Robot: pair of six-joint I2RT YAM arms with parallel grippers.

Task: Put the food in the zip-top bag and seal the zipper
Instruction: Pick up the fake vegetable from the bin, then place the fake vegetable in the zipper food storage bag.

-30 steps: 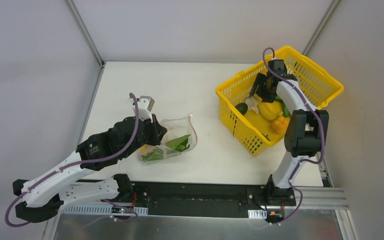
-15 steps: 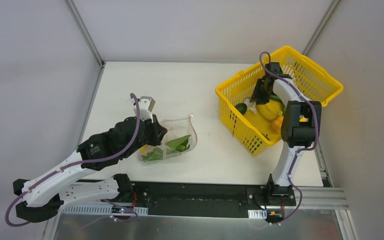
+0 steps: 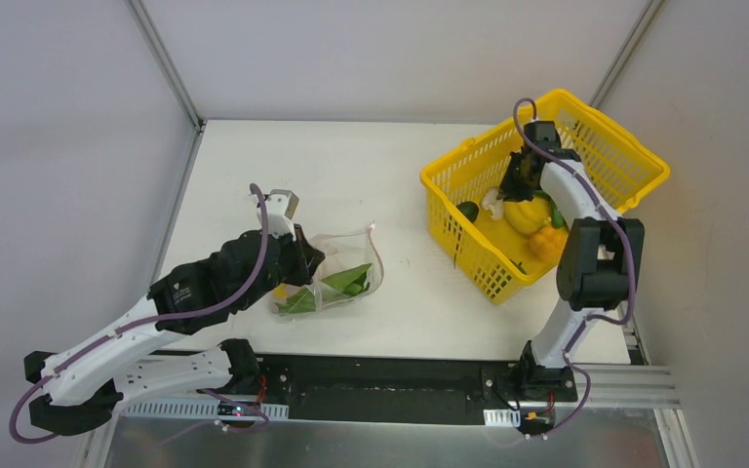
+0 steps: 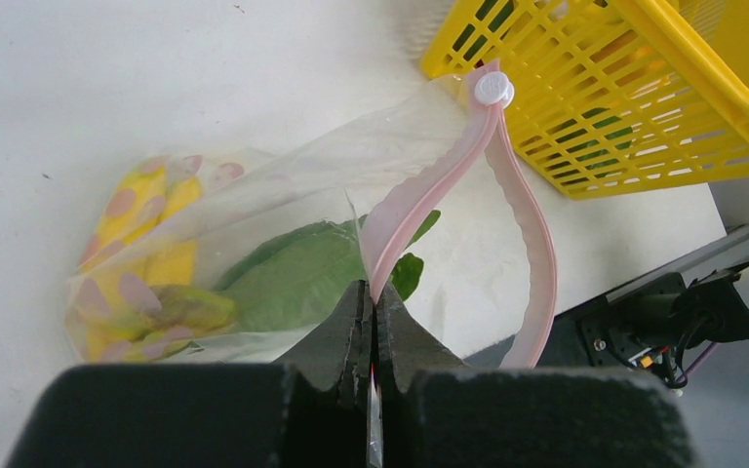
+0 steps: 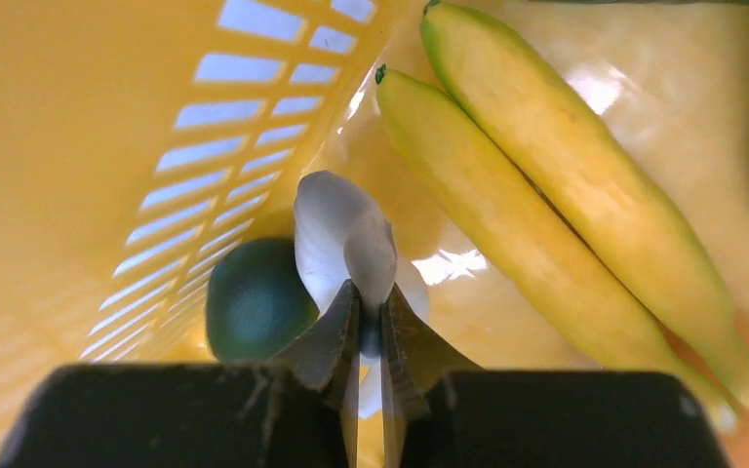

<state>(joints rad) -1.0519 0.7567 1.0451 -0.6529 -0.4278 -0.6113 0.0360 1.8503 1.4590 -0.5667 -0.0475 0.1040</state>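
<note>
The clear zip-top bag (image 3: 336, 278) lies on the table with green pods (image 4: 293, 283) and a yellow piece (image 4: 146, 210) inside. My left gripper (image 4: 373, 292) is shut on the pink zipper (image 4: 419, 210) at the bag's mouth; the white slider (image 4: 493, 90) sits at the strip's far end. Inside the yellow basket (image 3: 468, 151), my right gripper (image 5: 371, 312) is shut on the white mushroom (image 5: 341, 229). Bananas (image 5: 527, 214) lie to its right and a dark green round piece (image 5: 254, 297) to its left. From above, my right gripper (image 3: 507, 195) holds the mushroom (image 3: 492, 203).
The basket wall (image 5: 78, 146) stands close on the left of my right gripper. An orange pepper (image 3: 549, 239) and yellow food (image 3: 525, 214) fill the basket's middle. The basket (image 4: 644, 107) stands just beyond the bag's mouth. White walls enclose the table.
My right gripper has closed its fingers onto the white mushroom in the basket, shifting slightly. The left arm and the bag have not moved.
</note>
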